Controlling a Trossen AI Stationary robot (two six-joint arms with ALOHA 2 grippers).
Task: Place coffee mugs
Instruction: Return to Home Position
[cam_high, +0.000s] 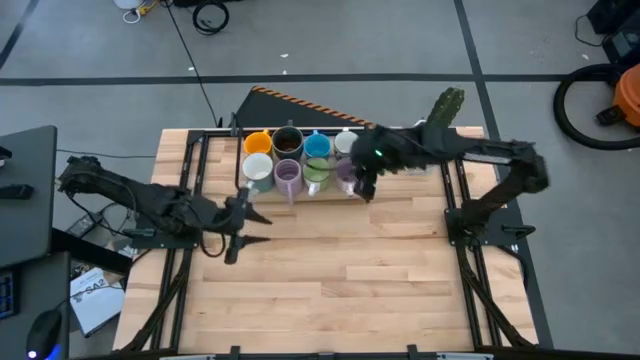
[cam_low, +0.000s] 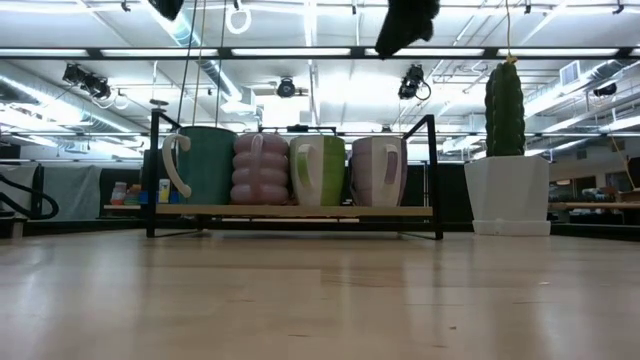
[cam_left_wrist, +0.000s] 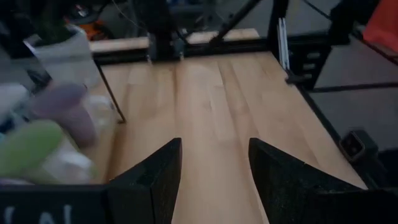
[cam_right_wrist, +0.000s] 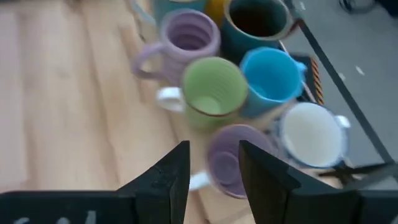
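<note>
I have the right claw (cam_right_wrist: 212, 149) hanging over the right front end of the shelf (cam_low: 290, 211), above the purple mug (cam_right_wrist: 224, 169) there; its fingers stand apart with nothing between them. All eight mugs sit on the shelf at the far side of the desk (cam_high: 340, 270), in two rows of four. The back row reads orange mug (cam_high: 258, 142), dark teal mug (cam_high: 288, 141), blue mug (cam_high: 318, 145), white mug (cam_high: 345, 141); the front row is a white-handled mug (cam_low: 205, 165), a ribbed purple mug (cam_low: 260, 168), a green mug (cam_low: 318, 170) and the purple mug under the right claw. The left claw (cam_left_wrist: 216, 146) is over the desk in front of the shelf's left end, fingers spread, holding nothing; a cactus pot (cam_low: 508, 195) stands right of the shelf.
</note>
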